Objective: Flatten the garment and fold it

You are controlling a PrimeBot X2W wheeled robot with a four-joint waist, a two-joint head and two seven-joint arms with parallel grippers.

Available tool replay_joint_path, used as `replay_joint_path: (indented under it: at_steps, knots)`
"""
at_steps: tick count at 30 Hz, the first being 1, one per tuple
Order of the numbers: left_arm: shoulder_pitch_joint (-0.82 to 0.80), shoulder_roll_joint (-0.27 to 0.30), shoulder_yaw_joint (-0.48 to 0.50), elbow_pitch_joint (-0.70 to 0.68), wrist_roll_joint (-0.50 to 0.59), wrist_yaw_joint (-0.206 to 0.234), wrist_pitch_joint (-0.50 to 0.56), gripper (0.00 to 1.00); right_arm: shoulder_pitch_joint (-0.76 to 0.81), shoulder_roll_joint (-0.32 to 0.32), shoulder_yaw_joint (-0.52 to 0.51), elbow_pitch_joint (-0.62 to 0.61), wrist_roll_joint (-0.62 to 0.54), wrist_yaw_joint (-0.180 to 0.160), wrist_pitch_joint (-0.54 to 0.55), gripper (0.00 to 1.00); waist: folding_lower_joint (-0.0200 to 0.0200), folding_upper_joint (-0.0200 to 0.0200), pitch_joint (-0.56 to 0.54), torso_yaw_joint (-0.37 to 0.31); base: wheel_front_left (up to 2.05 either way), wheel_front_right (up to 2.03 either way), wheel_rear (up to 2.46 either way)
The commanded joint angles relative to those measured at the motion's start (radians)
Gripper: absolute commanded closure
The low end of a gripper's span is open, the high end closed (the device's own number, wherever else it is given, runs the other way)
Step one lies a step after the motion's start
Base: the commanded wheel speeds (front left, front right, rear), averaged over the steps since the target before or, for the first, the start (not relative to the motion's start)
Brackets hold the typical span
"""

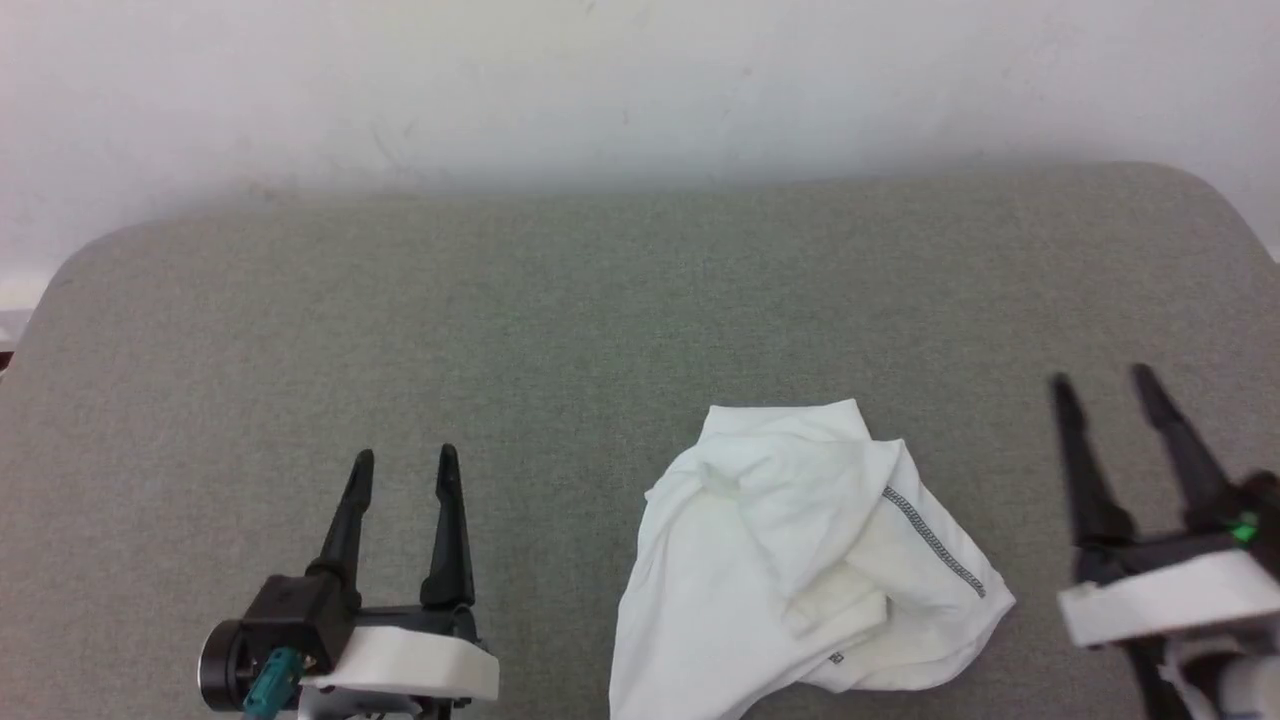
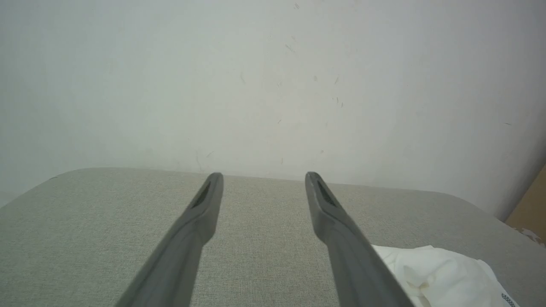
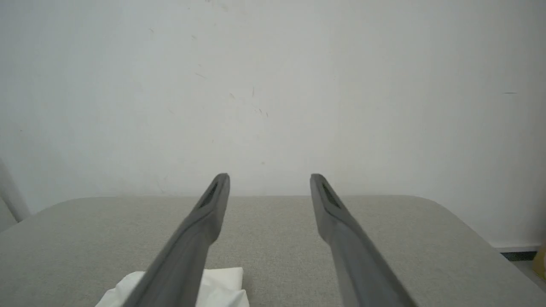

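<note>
The garment (image 1: 800, 570), a white T-shirt with a grey stitched seam, lies crumpled in a heap on the grey fabric surface (image 1: 560, 320), near the front edge and right of centre. My left gripper (image 1: 405, 462) is open to its left, fingers pointing away, nothing between them. On the garment's right, my right gripper (image 1: 1100, 382) is open too and holds nothing. In the left wrist view the garment (image 2: 443, 273) shows at the lower right past my open left gripper (image 2: 263, 175). In the right wrist view the garment (image 3: 222, 285) peeks out at the bottom behind my right gripper (image 3: 268, 177).
A pale wall (image 1: 640, 90) stands right behind the far edge of the grey surface. The surface has rounded corners at the far left and far right. A brown cardboard edge (image 2: 531, 209) shows beyond the surface's right side.
</note>
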Motion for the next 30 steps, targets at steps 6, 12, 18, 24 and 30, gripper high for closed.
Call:
replay_joint_path:
  at_steps: [6,12,18,24,30]
  knots:
    - [0.036,-0.001,0.031,-0.018,0.005,0.016,-0.005,0.0,0.142,0.049,-0.195,-0.099,-0.036,-0.001,0.025,0.0,0.0001,-0.0001,-0.019,-0.018,0.0,0.0,0.0]
    - [0.056,-0.001,0.054,-0.032,0.011,0.018,-0.005,0.0,0.212,0.079,-0.275,-0.125,-0.027,-0.001,0.052,0.0,0.0001,-0.0001,-0.024,-0.026,0.0,0.0,0.0]
    - [0.062,-0.001,0.056,-0.037,0.015,0.017,-0.005,0.0,0.216,0.055,-0.282,-0.071,0.007,-0.001,0.081,0.0,0.0001,-0.0001,-0.02,-0.02,0.0,0.0,0.0]
    - [0.051,-0.001,0.044,-0.043,0.011,0.022,-0.005,0.0,0.167,-0.023,-0.265,0.065,0.088,-0.001,0.172,0.0,0.0001,-0.0001,0.001,0.0,0.0,0.0,0.0]
    - [0.024,-0.001,0.024,-0.055,0.006,0.03,-0.005,0.0,0.057,-0.118,-0.186,0.204,0.172,-0.001,0.287,0.0,0.0001,-0.0001,0.041,0.025,0.0,0.0,0.0]
